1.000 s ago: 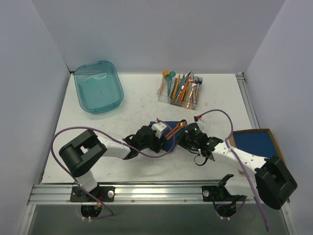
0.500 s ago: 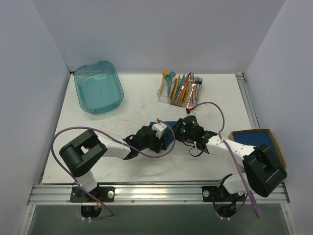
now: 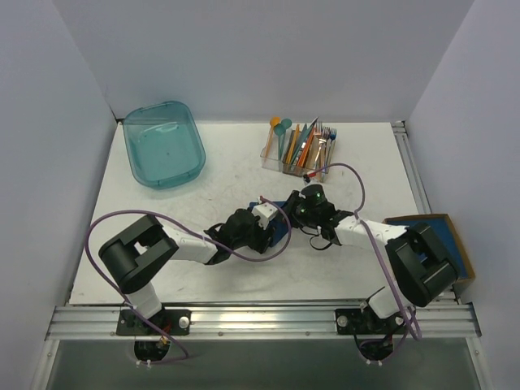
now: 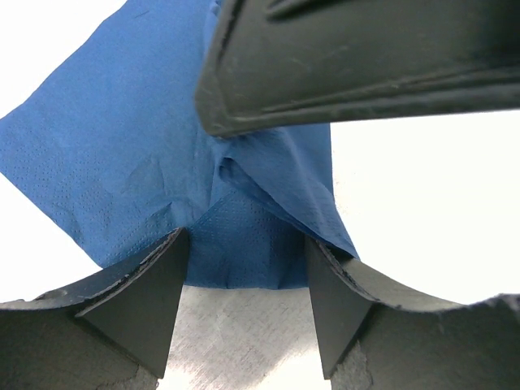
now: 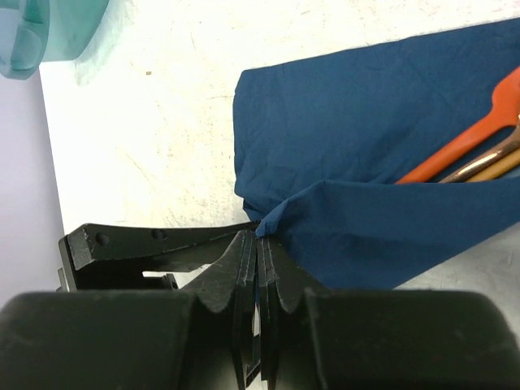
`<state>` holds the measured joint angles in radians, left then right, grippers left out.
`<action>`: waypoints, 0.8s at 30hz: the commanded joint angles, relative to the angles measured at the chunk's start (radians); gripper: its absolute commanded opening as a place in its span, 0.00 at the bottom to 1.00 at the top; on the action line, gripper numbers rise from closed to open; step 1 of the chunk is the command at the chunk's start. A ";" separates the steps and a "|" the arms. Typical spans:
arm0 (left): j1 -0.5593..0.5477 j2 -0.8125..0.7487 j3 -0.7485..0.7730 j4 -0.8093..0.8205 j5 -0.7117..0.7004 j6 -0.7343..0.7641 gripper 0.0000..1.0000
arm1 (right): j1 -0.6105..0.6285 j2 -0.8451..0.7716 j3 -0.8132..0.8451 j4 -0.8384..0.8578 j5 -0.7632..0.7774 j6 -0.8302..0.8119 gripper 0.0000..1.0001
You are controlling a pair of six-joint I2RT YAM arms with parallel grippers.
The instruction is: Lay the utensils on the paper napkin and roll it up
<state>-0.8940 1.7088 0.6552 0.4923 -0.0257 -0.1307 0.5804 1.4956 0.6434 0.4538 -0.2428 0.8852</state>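
White table (image 3: 219, 175) with pale walls round it is your workspace. Nearest you, your left gripper (image 4: 244, 252) stands with its jaws well apart, straddling the napkin's (image 5: 357, 106) near edge and clamping nothing. Just beyond, your right gripper (image 5: 258, 244) is pinched tight on a raised fold of the napkin. That fold lies over the utensils (image 5: 471, 154), whose orange and copper ends show on the sheet. A box (image 3: 418, 217) sits to the right, with a cutlery holder (image 3: 272, 158) and a teal tub (image 3: 166, 154) at the far edge.
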 commanded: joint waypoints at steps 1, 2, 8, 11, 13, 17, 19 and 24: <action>-0.005 0.022 -0.025 -0.052 0.056 -0.046 0.67 | -0.014 0.023 0.041 0.069 -0.035 -0.025 0.00; -0.006 0.018 -0.025 -0.051 0.059 -0.049 0.67 | -0.016 0.029 0.042 0.085 -0.045 -0.026 0.00; -0.005 0.011 -0.042 -0.044 0.061 -0.073 0.67 | -0.019 0.087 0.041 0.157 -0.090 -0.031 0.00; -0.005 0.009 -0.042 -0.047 0.060 -0.078 0.68 | -0.019 0.118 0.039 0.196 -0.113 -0.029 0.00; -0.006 0.009 -0.042 -0.052 0.063 -0.078 0.67 | -0.017 0.138 0.041 0.210 -0.121 -0.031 0.00; -0.006 0.008 -0.042 -0.058 0.058 -0.076 0.67 | -0.020 0.179 0.045 0.241 -0.130 -0.040 0.00; -0.005 0.008 -0.039 -0.066 0.058 -0.076 0.67 | -0.021 0.195 0.047 0.258 -0.139 -0.042 0.00; -0.006 0.008 -0.039 -0.080 0.055 -0.075 0.68 | -0.024 0.238 0.042 0.302 -0.148 -0.042 0.00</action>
<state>-0.8936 1.7084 0.6411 0.5209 -0.0223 -0.1741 0.5671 1.7210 0.6556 0.6746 -0.3679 0.8593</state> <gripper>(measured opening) 0.676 0.026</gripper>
